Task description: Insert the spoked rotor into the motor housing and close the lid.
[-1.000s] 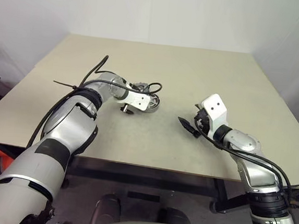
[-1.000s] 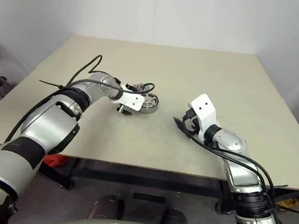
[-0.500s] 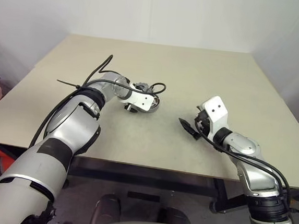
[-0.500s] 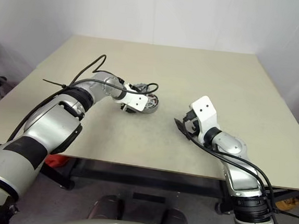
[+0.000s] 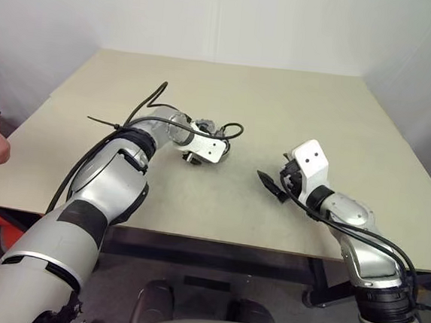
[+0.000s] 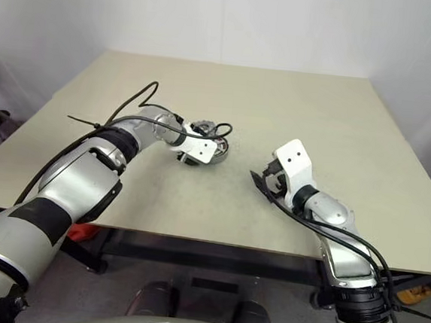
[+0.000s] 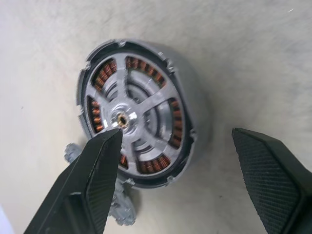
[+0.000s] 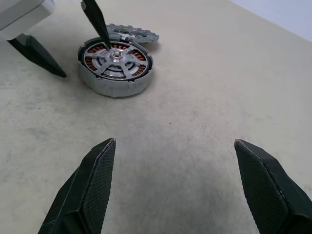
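Rotor (image 7: 127, 122) sits already inside the motor housing (image 8: 116, 68) on the worktop (image 5: 281, 107). Left gripper (image 7: 180, 161) hangs above it, fingers (image 7: 97, 165) spread and empty; right gripper (image 8: 178, 185) waits spread, well apart. Lid (image 8: 132, 34) lies just behind the housing; picking it comes next, I judge.

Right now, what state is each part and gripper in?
motor housing: upright, uncovered.
spoked rotor: seated inside the motor housing.
lid: off, lying flat beside the motor housing.
left gripper: open, empty.
right gripper: open, empty.
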`<state>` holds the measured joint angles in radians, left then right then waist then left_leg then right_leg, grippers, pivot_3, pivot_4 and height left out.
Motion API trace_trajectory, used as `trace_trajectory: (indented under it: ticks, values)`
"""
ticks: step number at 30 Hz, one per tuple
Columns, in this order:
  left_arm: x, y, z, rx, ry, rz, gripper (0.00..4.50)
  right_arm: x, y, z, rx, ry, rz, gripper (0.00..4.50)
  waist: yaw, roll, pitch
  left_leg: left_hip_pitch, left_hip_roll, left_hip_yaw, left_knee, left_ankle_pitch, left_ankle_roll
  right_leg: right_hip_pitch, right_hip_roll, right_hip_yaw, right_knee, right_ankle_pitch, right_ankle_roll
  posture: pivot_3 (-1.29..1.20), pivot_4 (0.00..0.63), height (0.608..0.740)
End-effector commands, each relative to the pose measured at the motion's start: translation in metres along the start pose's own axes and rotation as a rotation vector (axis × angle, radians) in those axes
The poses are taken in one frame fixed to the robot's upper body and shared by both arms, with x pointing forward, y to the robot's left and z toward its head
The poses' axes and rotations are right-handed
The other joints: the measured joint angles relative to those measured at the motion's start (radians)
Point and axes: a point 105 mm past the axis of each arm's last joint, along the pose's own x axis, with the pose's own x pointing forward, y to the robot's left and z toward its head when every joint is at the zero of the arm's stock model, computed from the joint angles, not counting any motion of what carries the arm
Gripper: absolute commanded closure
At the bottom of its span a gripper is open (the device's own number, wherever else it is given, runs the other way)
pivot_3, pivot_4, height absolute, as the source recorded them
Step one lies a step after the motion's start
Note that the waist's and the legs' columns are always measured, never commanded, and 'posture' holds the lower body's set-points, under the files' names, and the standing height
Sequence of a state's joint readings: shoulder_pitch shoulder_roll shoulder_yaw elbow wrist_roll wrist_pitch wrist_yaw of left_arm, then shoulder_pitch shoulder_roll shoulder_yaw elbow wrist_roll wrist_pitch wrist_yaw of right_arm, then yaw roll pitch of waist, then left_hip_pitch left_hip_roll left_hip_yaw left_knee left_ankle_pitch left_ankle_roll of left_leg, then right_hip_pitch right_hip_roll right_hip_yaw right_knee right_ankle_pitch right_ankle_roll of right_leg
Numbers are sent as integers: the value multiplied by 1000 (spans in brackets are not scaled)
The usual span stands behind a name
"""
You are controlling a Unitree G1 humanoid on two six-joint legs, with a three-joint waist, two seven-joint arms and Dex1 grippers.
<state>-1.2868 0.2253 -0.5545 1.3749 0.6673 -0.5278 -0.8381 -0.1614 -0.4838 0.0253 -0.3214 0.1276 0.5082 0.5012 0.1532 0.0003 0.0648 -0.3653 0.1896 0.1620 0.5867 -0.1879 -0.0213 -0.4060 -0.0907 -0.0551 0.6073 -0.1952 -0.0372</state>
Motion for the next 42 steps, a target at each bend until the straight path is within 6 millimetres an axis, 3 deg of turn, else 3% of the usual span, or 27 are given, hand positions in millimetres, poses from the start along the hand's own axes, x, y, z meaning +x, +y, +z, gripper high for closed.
trace_trajectory:
  ticks: [1, 10, 14, 25, 28, 30, 40, 42]
  values:
    - [-3, 4, 2, 8, -11, 3, 721, -6, -7, 19, -17, -70, -39, 126, 0, 0, 0, 0, 0, 0, 0, 0, 0, 0, 0, 0, 0, 0, 0, 0, 0, 740]
    - [-1, -4, 2, -11, -25, -36, 721, -8, -6, 20, -10, -76, -48, 126, 0, 0, 0, 0, 0, 0, -1, 0, 0, 0, 0, 0, 0, 0, 0, 0, 0, 740]
    - [0, -6, 2, -16, -27, -36, 1956, -8, -6, 20, -8, -76, -51, 126, 0, 0, 0, 0, 0, 0, -1, 0, 0, 0, 0, 0, 0, 0, 0, 0, 0, 740]
    - [0, -7, 1, -11, -23, -41, 1956, -8, -7, 21, -8, -78, -59, 126, 0, 0, 0, 0, 0, 0, -1, 0, 0, 0, 0, 0, 0, 0, 1, 0, 0, 740]
    - [-1, -5, 0, -13, -20, -38, 2571, -8, -7, 20, -6, -78, -62, 126, 0, 0, 0, 1, 0, 0, -1, 0, 0, 0, 0, 0, -1, 0, 1, 0, 0, 740]
    - [-1, -4, 0, -11, -18, -33, 3224, -8, -7, 21, -6, -79, -64, 126, 0, 0, 0, 1, 0, 0, -1, 0, 0, 0, 0, 0, -1, 0, 1, 0, 0, 740]
    - [-2, -5, -1, -9, -14, -40, 3224, -7, -8, 21, -6, -81, -70, 126, 0, 0, 0, 1, -1, 0, -4, 0, -1, 0, 0, 0, -1, 0, 1, 0, 0, 740]
    - [-2, -5, -1, -10, -15, -42, 3591, -6, -8, 20, -6, -81, -70, 126, -1, 0, 0, 2, -1, 0, -4, 0, -1, 0, 0, 0, -1, -1, 1, 0, 0, 740]
